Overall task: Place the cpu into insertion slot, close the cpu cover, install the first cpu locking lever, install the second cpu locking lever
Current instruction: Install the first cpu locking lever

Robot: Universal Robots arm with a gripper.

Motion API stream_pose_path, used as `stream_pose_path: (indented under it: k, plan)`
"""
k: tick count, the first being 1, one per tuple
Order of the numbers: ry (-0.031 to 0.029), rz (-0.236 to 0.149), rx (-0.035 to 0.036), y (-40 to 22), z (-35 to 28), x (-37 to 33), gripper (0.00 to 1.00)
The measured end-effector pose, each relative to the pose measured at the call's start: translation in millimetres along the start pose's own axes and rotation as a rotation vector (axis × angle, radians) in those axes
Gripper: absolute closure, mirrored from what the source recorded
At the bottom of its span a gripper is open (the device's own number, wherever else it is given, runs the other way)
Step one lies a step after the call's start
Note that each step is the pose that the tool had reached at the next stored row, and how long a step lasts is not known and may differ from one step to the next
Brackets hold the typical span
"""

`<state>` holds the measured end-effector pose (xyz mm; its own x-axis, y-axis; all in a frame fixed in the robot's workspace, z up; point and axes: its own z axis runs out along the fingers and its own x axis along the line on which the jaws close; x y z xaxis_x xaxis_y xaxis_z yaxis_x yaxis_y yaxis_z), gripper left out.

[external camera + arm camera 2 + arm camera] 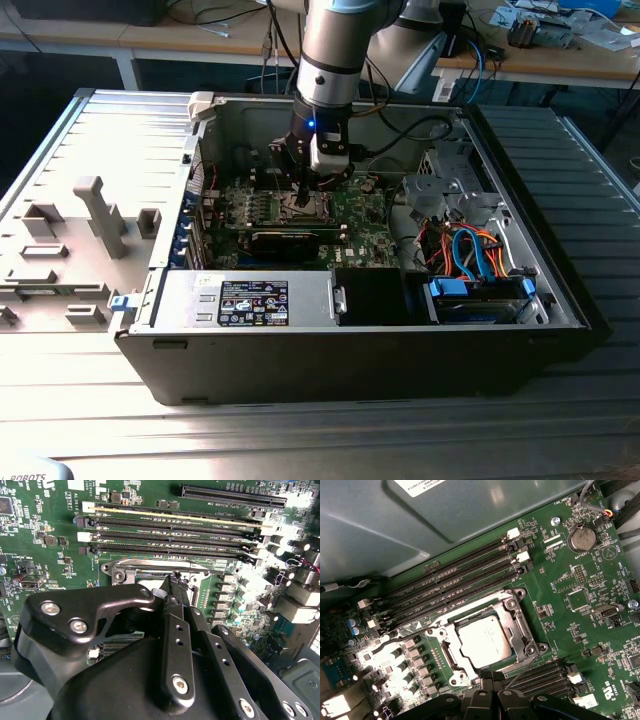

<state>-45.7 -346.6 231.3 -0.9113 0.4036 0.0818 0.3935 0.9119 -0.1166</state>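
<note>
Deep inside the open computer case [500,330], at the near edge of the insertion slot [120,574]: fingers [176,625] drawn together to a single narrow tip, with nothing visibly clamped between them. Cpu [485,641] already seated flat in the slot, framed by the cpu cover [516,622], which looks to be lying down over it. Tip resting beside a thin wire locking lever [525,669] that rises at a slant from the socket corner; contact with it impossible to confirm. Second lever [205,572] still open, sticking out from another socket corner over the capacitors.

Step in hand, by the look of it: the lever work. Best done by pressing on the wire itself, close to its free end, then sweeping down and inward so it tucks under its hook. Keep pressure off the chip face and off the cover's thin edge; go slowly, since a round wire could easily slip off a narrow tip.

Close by and easy to clip: the memory slot latches [522,556], a row of capacitors [395,655], more black slots [540,672] just beside the fingers. Farther off: coin battery [581,537], drive cage [450,180], coloured cables [470,250], grey case wall [395,525].
</note>
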Motion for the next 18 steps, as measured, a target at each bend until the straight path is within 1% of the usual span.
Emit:
stream_pose_path:
  k: [18]
  plan:
    - [-0.0009, -0.007, 0.0006, 0.0, 0.0, 0.0, 0.89]
